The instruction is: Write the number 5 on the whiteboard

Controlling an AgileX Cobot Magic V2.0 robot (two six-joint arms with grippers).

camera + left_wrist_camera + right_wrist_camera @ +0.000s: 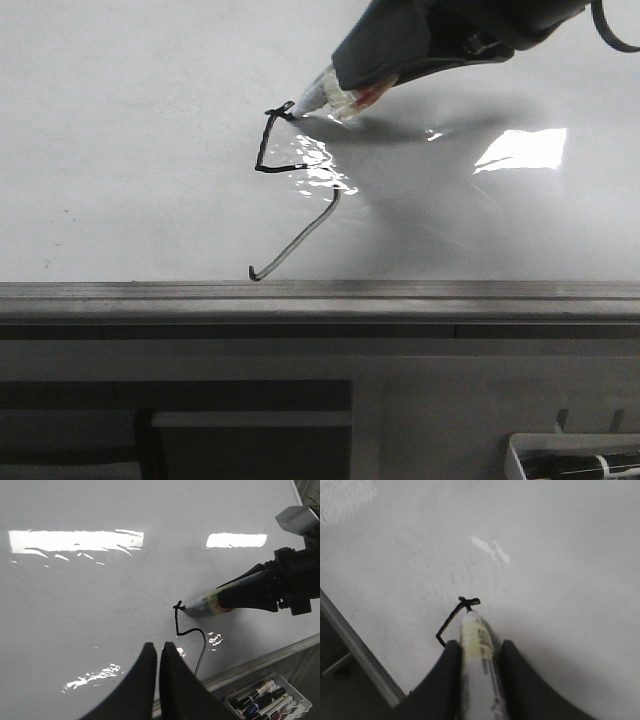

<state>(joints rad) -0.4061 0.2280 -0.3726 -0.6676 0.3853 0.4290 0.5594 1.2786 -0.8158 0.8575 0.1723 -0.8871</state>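
On the glossy whiteboard a thin black number 5 stands drawn, its grey tail hooking just above the metal rail. My right gripper is shut on a white marker, whose tip touches the figure's top left corner. The right wrist view shows the marker clamped in that gripper, with the top stroke of the number 5 at its tip. My left gripper hovers shut and empty well back from the board, clear of the marker.
A white tray holding several markers hangs below the rail at the right, also seen in the front view as a tray. Dark grey panels lie under the rail. A glare patch shines right of the figure.
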